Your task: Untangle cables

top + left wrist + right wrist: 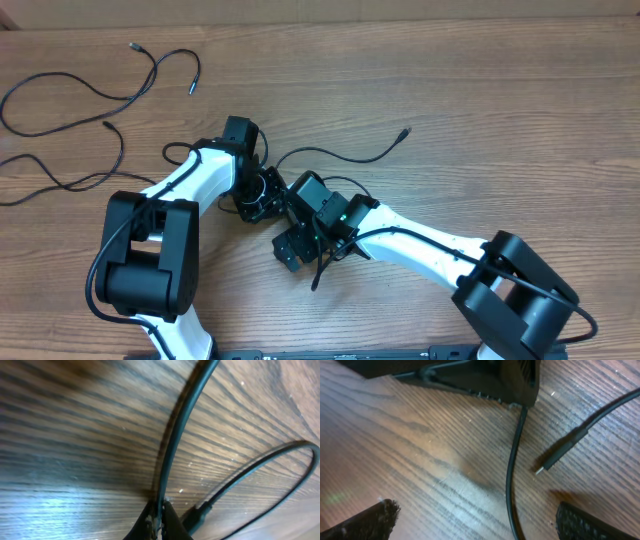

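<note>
One black cable [175,445] was pinched in the left gripper [158,520] at mid-table, other cables [70,95] lying well apart to the left. The right gripper [480,519] hung spread astride it; next, I'd guess, it must close and draw the cable straight.

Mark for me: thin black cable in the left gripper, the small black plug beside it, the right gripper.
thin black cable [172,445], left wrist view, stretch above the pinch.
small black plug [561,452], right wrist view, plug body.
right gripper [477,515], right wrist view, midway between its open fingertips.
</note>
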